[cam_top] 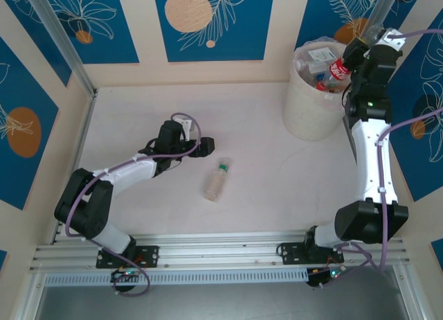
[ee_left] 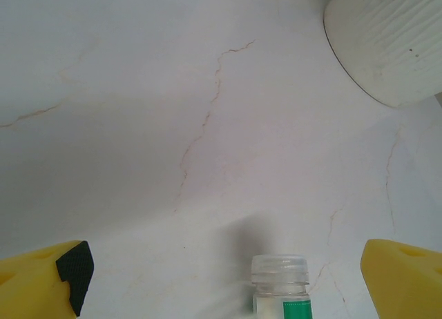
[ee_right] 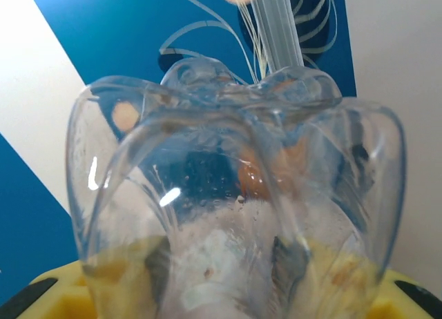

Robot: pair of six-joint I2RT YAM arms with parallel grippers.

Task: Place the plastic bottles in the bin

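Note:
A clear plastic bottle with a green label (cam_top: 217, 179) lies on the table, its cap (ee_left: 278, 271) near my left gripper's yellow fingers (ee_left: 404, 277). The left gripper (cam_top: 205, 147) (ee_left: 235, 284) stands open just beside it, not touching. The cream bin (cam_top: 308, 109) stands at the back right with several bottles inside. Over its right rim my right gripper (cam_top: 361, 51) (ee_right: 228, 295) is shut on a clear bottle (ee_right: 235, 181), whose lobed base points at the back corner. A red-labelled bottle (cam_top: 338, 70) slants at the bin's mouth right against that gripper.
The bin's ribbed base (ee_left: 394, 43) shows at the upper right of the left wrist view. Blue-patterned walls enclose the table, with an aluminium post (cam_top: 59, 39) in each back corner. The rail (cam_top: 221, 247) runs along the near edge.

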